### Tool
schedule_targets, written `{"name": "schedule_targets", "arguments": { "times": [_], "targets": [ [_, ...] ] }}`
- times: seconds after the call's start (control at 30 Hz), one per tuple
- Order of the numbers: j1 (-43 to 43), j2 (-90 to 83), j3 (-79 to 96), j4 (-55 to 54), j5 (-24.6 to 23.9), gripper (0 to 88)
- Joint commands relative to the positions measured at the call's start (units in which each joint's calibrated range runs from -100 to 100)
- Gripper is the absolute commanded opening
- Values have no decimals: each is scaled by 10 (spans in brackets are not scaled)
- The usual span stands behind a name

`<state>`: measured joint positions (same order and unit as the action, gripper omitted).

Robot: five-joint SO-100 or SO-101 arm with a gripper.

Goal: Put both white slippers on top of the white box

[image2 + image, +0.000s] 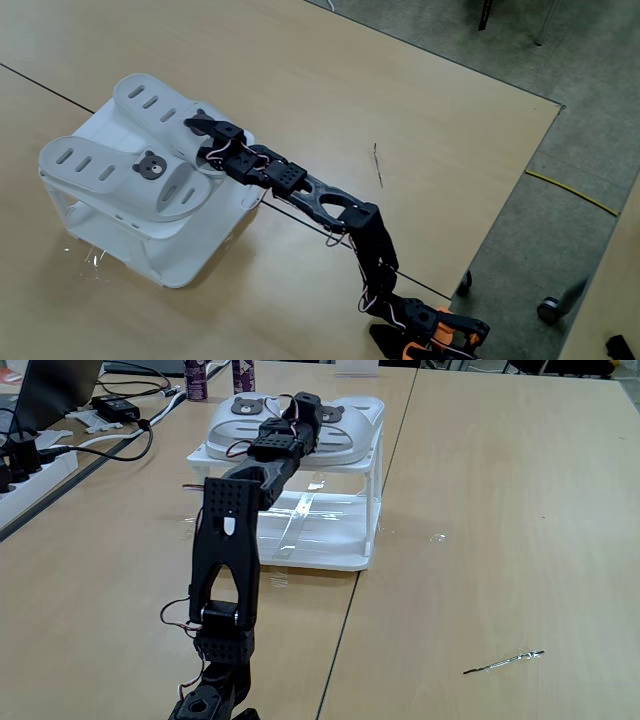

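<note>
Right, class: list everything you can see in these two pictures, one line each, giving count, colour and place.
white slippers: two, off-white, side by side on the rack top.
white box: one, white with open sides, on the table.
table: pale wood, two tops joined.
thin stick: one, dark, on the table right of the arm in a fixed view.
power strip and cables: white and black, far left edge.
bottles: two, purple, behind the rack.
gripper: one, black, over the slippers; jaw state unclear.

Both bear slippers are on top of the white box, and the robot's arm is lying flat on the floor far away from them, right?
Not quite. Both white slippers do lie on top of the white box, but the arm is not far away: in a fixed view it stretches over the table, and its gripper is right at the slippers.
</note>
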<state>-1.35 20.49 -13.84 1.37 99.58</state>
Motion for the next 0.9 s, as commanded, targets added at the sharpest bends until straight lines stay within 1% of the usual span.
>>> {"name": "schedule_targets", "arguments": {
  "times": [0.0, 0.1, 0.33, 0.37, 0.4, 0.43, 0.47, 0.5, 0.63, 0.8, 0.87],
  "targets": [
    [4, -139, 53, -7, 4, 250],
    [5, -206, 129, -7, 4, 250],
    [14, -423, 362, -7, 4, 242],
    [14, -455, 388, -7, 4, 207],
    [14, -490, 418, -7, 4, 52],
    [14, -507, 436, -7, 4, 3],
    [14, -518, 447, -8, 4, 24],
    [14, -524, 455, -9, 4, 3],
    [14, -569, 482, -9, 4, 9],
    [14, -755, 609, -10, 4, 8],
    [14, -829, 658, -39, 4, 8]
  ]
}}
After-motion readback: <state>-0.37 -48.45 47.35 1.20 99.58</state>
